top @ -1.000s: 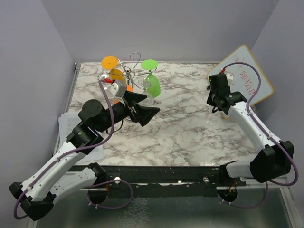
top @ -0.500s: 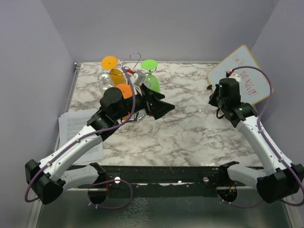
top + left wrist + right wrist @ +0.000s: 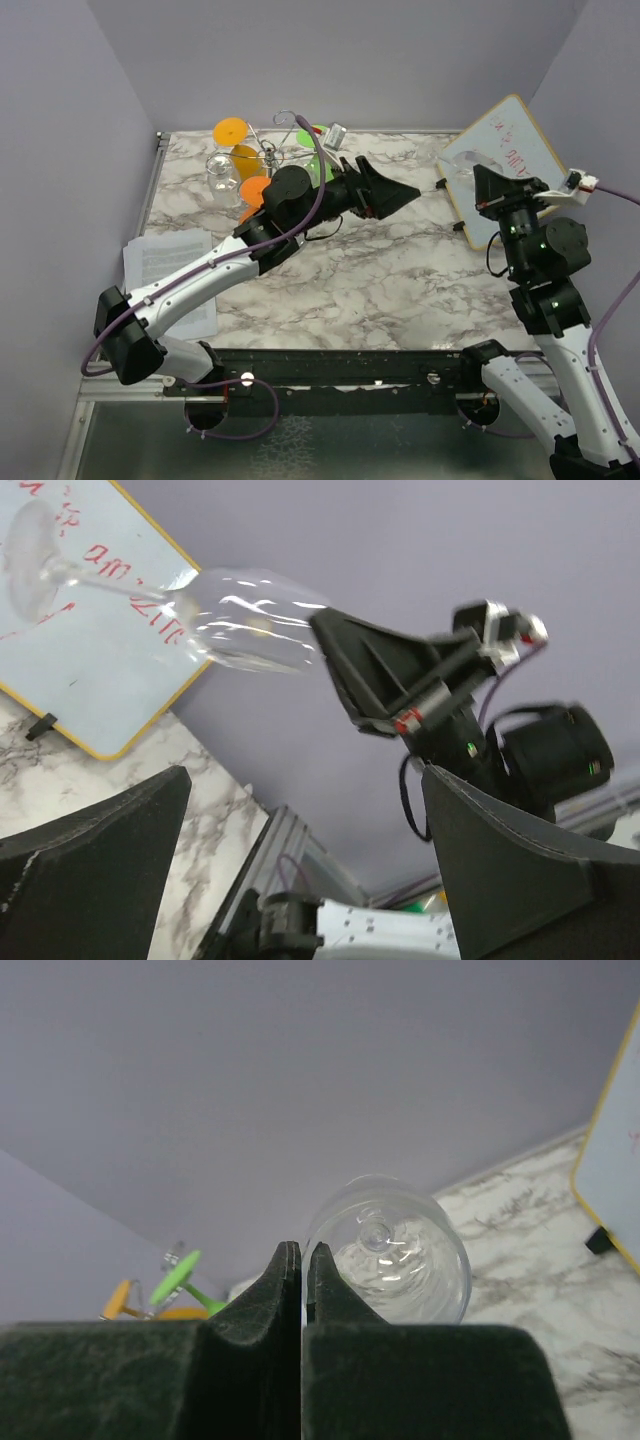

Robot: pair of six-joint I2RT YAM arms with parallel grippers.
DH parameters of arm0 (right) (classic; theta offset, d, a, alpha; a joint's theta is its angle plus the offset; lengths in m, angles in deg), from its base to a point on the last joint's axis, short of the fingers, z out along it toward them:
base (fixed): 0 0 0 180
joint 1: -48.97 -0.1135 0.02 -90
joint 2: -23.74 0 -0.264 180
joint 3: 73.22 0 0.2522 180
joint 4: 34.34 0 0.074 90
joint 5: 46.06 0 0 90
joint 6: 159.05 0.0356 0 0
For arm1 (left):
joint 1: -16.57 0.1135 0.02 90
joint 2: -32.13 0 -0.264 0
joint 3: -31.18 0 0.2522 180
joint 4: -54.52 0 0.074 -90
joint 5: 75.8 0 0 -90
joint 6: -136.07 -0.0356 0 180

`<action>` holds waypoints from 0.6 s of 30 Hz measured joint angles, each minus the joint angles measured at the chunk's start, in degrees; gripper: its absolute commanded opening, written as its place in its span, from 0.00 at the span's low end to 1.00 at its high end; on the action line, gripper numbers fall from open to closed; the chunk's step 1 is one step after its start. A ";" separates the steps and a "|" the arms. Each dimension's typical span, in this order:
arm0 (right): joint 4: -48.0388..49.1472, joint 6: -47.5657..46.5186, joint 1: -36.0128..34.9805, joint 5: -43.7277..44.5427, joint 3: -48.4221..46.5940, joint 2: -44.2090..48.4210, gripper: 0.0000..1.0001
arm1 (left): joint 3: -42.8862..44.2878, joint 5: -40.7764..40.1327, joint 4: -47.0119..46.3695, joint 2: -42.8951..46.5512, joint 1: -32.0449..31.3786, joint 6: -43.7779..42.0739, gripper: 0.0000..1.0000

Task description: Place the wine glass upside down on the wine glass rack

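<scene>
A clear wine glass (image 3: 250, 620) hangs in the air, lying sideways, its stem and foot (image 3: 30, 550) pointing away from the right gripper. My right gripper (image 3: 302, 1250) is shut on the rim of its bowl (image 3: 400, 1260). In the top view the glass (image 3: 458, 172) is faint, in front of the right gripper (image 3: 482, 190). My left gripper (image 3: 400, 195) is open and empty, stretched toward the glass with a gap between them; its wide fingers (image 3: 520, 870) sit below the glass. The silver wire rack (image 3: 287, 120) stands at the back left.
Green (image 3: 318, 135), orange (image 3: 231, 130) and clear (image 3: 222, 170) glasses hang on the rack, seen small in the right wrist view (image 3: 180, 1275). A whiteboard (image 3: 505, 135) leans at the back right. Sheets of paper (image 3: 165, 265) lie at the table's left edge.
My left arm swung from the rack toward the right, now reaching out to the glass. My right arm rose and turned, with the clear glass now held up in the air.
</scene>
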 measured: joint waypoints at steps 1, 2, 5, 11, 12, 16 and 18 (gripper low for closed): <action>1.53 0.72 0.00 -0.02 0.11 0.85 0.00 | 0.00 -1.11 -0.59 -0.48 0.00 1.70 0.99; 3.48 1.53 0.00 -0.15 0.44 1.77 0.01 | 0.00 -2.64 -1.42 -1.11 0.02 4.20 0.98; 9.40 3.67 0.00 -0.85 3.23 4.68 0.00 | 0.02 -5.44 -3.91 -2.86 0.15 10.21 0.98; 15.74 7.61 0.00 -1.73 5.97 7.45 0.01 | 3.41 -7.39 -6.84 -6.75 0.13 17.46 0.98; 16.68 8.22 0.00 -2.01 6.29 7.58 0.00 | 3.80 -7.74 -7.28 -6.97 0.13 18.25 0.98; 20.00 11.13 0.00 -3.93 8.20 8.33 0.01 | 5.18 -9.31 -9.03 -7.69 0.13 20.98 0.98; 21.62 12.76 0.00 -5.09 9.44 8.57 0.01 | 6.25 -10.08 -9.49 -8.57 0.13 21.86 0.97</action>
